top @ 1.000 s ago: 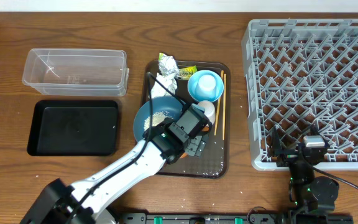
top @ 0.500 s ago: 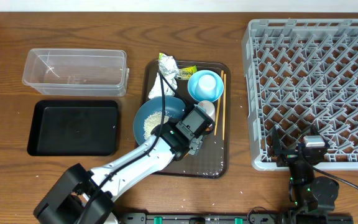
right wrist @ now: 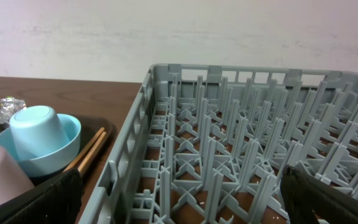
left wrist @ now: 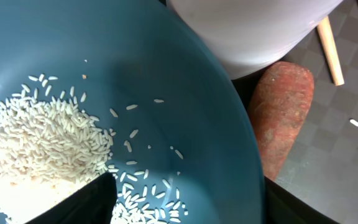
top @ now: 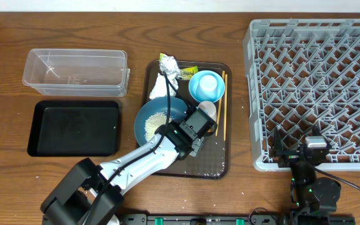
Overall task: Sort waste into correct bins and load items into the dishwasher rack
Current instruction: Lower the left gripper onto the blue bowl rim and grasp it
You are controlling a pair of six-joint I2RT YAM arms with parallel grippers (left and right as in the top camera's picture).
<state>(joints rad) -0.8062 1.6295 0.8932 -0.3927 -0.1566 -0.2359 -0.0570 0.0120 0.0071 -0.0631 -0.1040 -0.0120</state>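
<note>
The large blue bowl (top: 158,119) holds a heap of rice (top: 154,125) on the brown tray. My left gripper (top: 185,130) is open and straddles the bowl's right rim (left wrist: 253,155), one finger inside by the rice (left wrist: 36,143) and one outside. The orange carrot (left wrist: 281,118) lies just right of the bowl, below a whitish cup (top: 208,109). The small light-blue bowl (top: 199,90) holds another cup. Chopsticks (top: 221,103), foil (top: 168,64), the packet (top: 188,72) and tissue (top: 160,87) lie on the tray. My right gripper (right wrist: 185,199) is open and empty at the grey rack's (top: 317,87) front edge.
The clear tub (top: 36,62) stands at the back left with the black bin (top: 74,150) in front of it. The brown tray (top: 192,165) sits between them and the rack. The left arm crosses the tray's front left corner.
My left gripper has moved down a little at the blue bowl's right rim. The right arm has not moved.
</note>
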